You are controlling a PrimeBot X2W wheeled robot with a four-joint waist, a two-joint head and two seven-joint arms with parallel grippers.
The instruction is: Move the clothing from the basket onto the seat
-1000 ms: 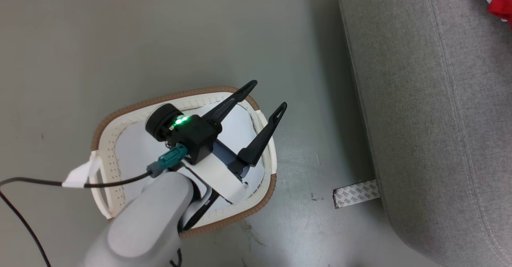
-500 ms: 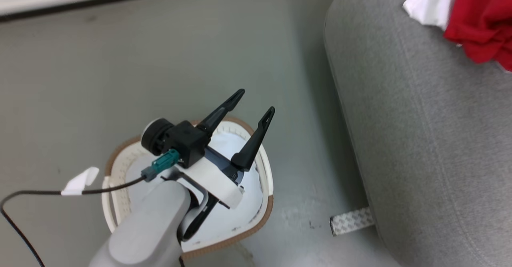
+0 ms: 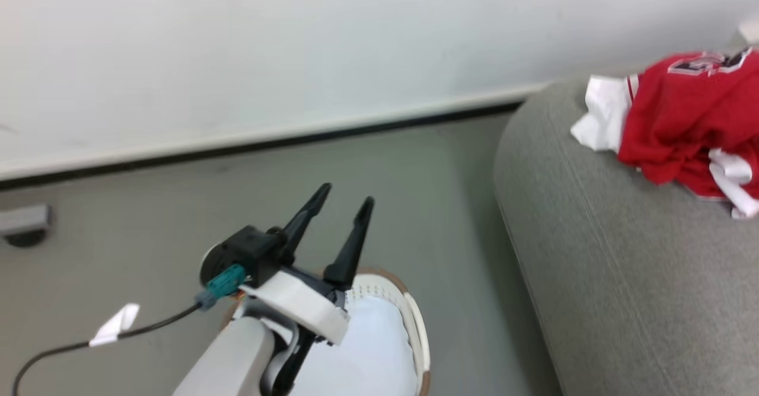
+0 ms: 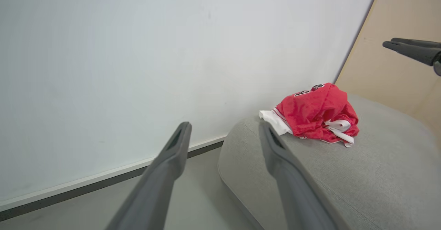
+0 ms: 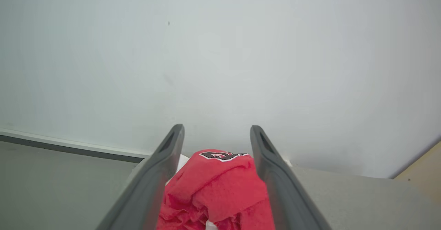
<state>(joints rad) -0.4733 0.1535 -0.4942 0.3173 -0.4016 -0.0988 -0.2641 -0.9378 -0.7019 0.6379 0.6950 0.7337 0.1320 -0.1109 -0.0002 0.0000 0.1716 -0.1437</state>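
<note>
**A:** Head view?
**B:** I see the left end effector (image 3: 347,194) spread and empty near the basket (image 3: 417,325). The clothing (image 3: 682,117) lies on the seat (image 3: 593,277).
**A:** Wrists?
**B:** The left wrist agrees. The right end effector (image 5: 217,130) is spread, empty, facing the heap. I judge it done.

Woven grey cloth seat (image 3: 622,277), crumpled red cloth clothing (image 3: 682,117), perforated plastic basket (image 3: 413,325)
</note>
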